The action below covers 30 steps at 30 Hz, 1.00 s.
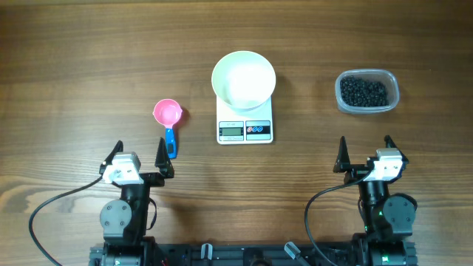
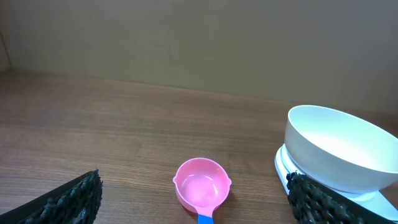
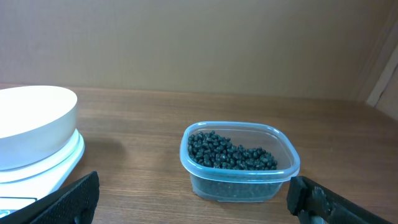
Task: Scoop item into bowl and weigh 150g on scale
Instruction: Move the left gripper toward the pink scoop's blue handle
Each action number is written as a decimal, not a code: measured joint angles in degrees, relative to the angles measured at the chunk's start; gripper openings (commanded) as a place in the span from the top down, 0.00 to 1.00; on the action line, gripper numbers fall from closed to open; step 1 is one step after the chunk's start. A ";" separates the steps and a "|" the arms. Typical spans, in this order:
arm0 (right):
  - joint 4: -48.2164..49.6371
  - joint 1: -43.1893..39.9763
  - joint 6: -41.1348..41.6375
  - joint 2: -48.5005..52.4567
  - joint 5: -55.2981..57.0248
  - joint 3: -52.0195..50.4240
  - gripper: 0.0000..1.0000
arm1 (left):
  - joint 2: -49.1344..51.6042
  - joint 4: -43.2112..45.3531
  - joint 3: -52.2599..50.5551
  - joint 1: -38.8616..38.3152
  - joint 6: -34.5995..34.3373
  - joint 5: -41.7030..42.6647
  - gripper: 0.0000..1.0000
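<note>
- White bowl already sits on the scale, mid table. It looks empty, so nothing is weighed yet.
- Black beans are all in the clear plastic tub, well right of the scale.
- Pink scoop w/ blue handle lies free, just left of the scale.
- Both spread wide, holding nothing: left end effector and right end effector, near the table's front edge.
- Left for you: grab scoop, dig beans, fill bowl to 150g, i.e. basically everything.
</note>
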 measured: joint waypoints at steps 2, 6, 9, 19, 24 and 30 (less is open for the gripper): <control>1.62 -0.22 1.40 0.55 -0.02 -0.04 0.00 | 0.42 0.04 0.02 -0.26 -5.49 -0.04 0.00; 3.91 -1.31 5.92 2.49 0.00 0.00 0.00 | 3.91 -0.37 0.09 -1.75 -33.90 -0.04 0.00; 3.91 -1.31 6.56 2.54 0.00 0.00 0.00 | 3.91 -0.37 0.09 -1.75 -39.32 -0.04 0.00; 3.91 -1.31 6.78 2.54 0.00 0.00 0.00 | 3.91 -0.37 0.09 -1.75 -41.22 -0.04 0.00; 3.91 -1.31 6.78 2.54 0.00 0.00 0.00 | 3.91 -0.37 0.09 -1.75 -41.22 -0.04 0.00; 3.91 -1.31 6.80 2.54 0.00 0.00 0.00 | 3.91 -0.37 0.09 -1.75 -41.22 -0.04 0.00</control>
